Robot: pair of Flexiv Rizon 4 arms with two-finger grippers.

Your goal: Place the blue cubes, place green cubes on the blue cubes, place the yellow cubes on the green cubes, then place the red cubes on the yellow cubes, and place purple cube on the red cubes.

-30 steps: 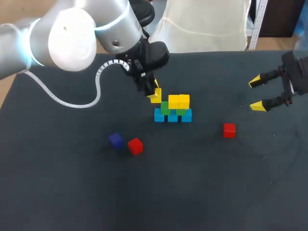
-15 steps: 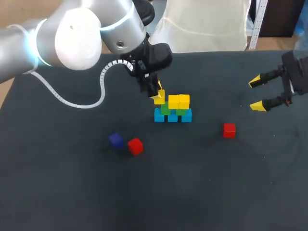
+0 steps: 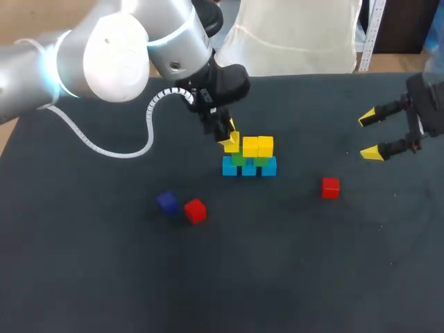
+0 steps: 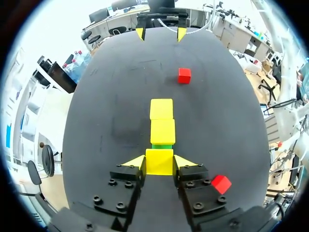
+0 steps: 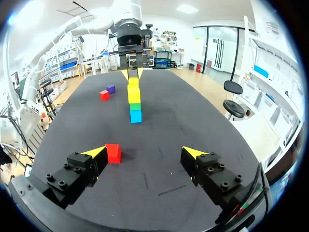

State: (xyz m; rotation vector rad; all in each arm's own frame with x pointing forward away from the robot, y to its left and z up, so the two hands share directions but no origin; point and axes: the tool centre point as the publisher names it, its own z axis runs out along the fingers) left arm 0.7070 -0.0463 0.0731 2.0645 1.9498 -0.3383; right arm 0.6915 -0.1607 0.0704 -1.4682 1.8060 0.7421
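Three blue cubes [image 3: 249, 168] form a row mid-table, with green cubes [image 3: 239, 159] on them and two yellow cubes [image 3: 257, 146] on top. My left gripper [image 3: 228, 139] is shut on a third yellow cube [image 4: 159, 161] at the stack's left end, level with the yellow layer and over a green cube [image 4: 161, 145]. A purple cube [image 3: 166, 202] and a red cube [image 3: 195, 211] lie front left of the stack. A second red cube [image 3: 330, 187] lies to its right, just ahead of my right gripper's left finger [image 5: 113, 153]. My right gripper [image 3: 371, 135] hovers open and empty at the right.
The dark table [image 3: 291, 277] has free room along its front and between the stack and the right gripper. My left arm's white cable [image 3: 111, 149] hangs over the table at the back left.
My left gripper has shifted a little to the right with the yellow cube, closer to the stack's yellow layer. The right arm has not moved.
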